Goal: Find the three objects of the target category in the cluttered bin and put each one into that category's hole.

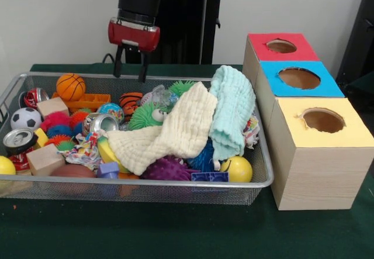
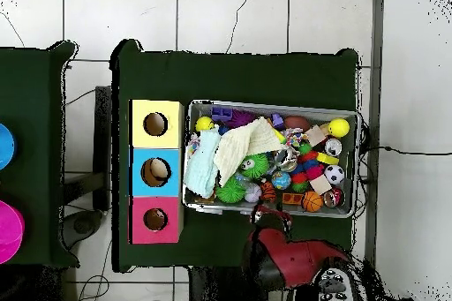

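Note:
The wire mesh bin (image 1: 175, 185) is full of toys and two cloths; it also shows in the overhead view (image 2: 357, 163). An orange toy with dark stripes (image 1: 131, 102) lies near the bin's far edge, also in the overhead view (image 2: 268, 191). The plain tan-orange figure is hidden. My gripper (image 1: 130, 67) hangs open and empty above the far rim, just over the striped toy; in the overhead view (image 2: 272, 214) it is at the bin's lower rim. The red-surround hole (image 1: 281, 46) is on the wooden box's far end, also seen in the overhead view (image 2: 155, 219).
A cream cloth (image 1: 175, 133) and a mint cloth (image 1: 232, 111) cover the bin's middle and right. An orange basketball (image 1: 71, 86), a soccer ball (image 1: 26, 118), cans, wooden blocks and spiky balls lie at the left. Blue (image 1: 299, 78) and yellow (image 1: 322, 120) holes are nearer the camera.

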Controlling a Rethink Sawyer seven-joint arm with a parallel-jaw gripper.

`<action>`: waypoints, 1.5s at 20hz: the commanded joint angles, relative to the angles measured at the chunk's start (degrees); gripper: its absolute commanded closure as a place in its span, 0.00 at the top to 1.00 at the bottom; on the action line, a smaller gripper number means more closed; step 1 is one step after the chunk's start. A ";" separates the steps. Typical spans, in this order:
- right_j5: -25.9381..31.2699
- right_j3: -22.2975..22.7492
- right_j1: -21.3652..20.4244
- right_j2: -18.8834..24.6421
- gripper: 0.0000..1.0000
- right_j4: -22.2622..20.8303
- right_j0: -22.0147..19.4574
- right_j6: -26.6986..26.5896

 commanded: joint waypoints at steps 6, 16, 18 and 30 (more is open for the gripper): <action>13.33 -4.83 -0.80 17.06 1.00 -1.49 -7.72 -0.04; 14.43 -8.56 9.33 10.44 1.00 1.48 -5.81 1.45; 13.88 -9.25 10.06 10.26 1.00 1.29 -5.84 1.42; 13.23 -10.14 13.75 6.31 1.00 3.24 -3.25 3.12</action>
